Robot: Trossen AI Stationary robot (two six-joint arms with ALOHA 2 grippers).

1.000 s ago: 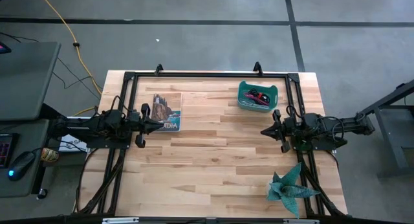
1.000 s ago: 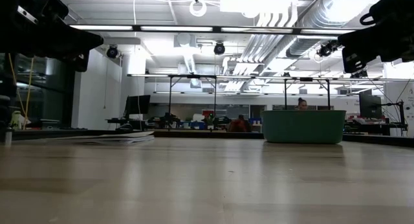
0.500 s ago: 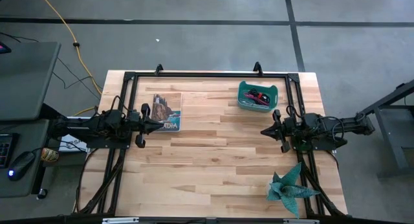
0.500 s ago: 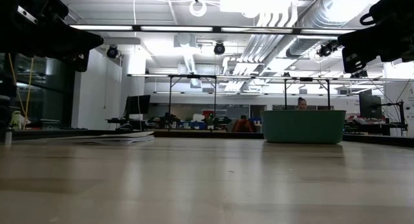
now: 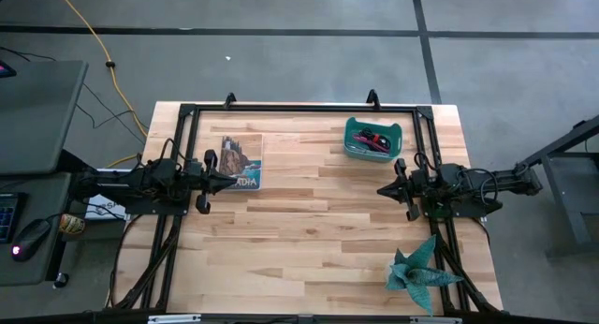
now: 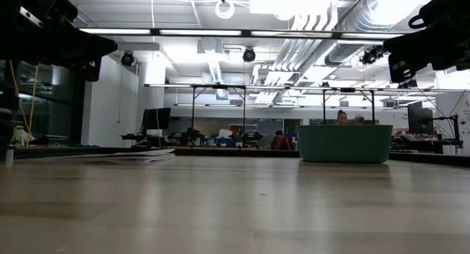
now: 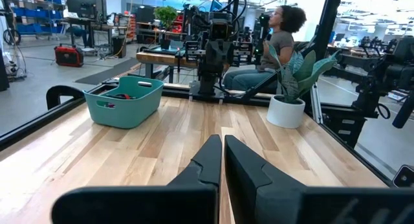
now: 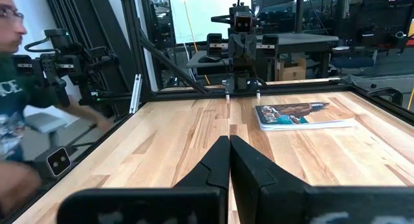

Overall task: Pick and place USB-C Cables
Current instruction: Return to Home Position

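Note:
The USB-C cables [image 5: 376, 139] lie bundled inside a teal bin [image 5: 372, 152] at the table's far right; red, black and magenta strands show from above, the single cables cannot be told apart. The left wrist view shows the bin [image 7: 125, 104] with cable ends [image 7: 123, 94] at its rim. My left gripper [image 5: 231, 181] hovers shut over the table's left side, beside a book. My right gripper [image 5: 381, 189] hovers shut at the right side, just near of the bin. Both point toward the table's middle and touch nothing.
A book [image 5: 241, 161] lies flat on the far-left part of the table. A potted plant [image 5: 420, 271] stands at the near right corner. A black frame [image 5: 281, 107] runs along the table's edges. A person [image 8: 16, 107] is beside the table; another sits beyond it [image 7: 281, 36].

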